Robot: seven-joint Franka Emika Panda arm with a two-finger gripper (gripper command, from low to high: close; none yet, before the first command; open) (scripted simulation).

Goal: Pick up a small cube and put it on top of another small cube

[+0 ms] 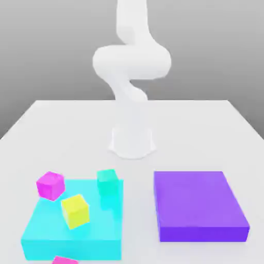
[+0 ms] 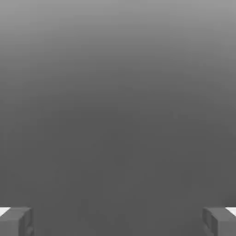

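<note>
The small cube (image 1: 50, 185), bright magenta, sits tilted at the far corner of a flat cyan slab (image 1: 56, 240), toward the exterior view's left. The other small cube (image 1: 75, 211), yellow, rests on the slab near its middle, close to the magenta one but apart from it. In the hand view my gripper (image 2: 118, 221) is open, its two grey fingertips (image 2: 16, 221) standing wide apart with nothing between them and plain grey background beyond. The white arm (image 1: 131, 62) rises from its base (image 1: 132, 142) at the middle of the table.
A teal cube (image 1: 108, 182) stands at the cyan slab's far corner on the exterior view's right. A flat purple slab (image 1: 198, 206) lies further right. A magenta piece (image 1: 64, 260) is cut off at the picture's lower edge. The white table (image 1: 206, 129) spreads around.
</note>
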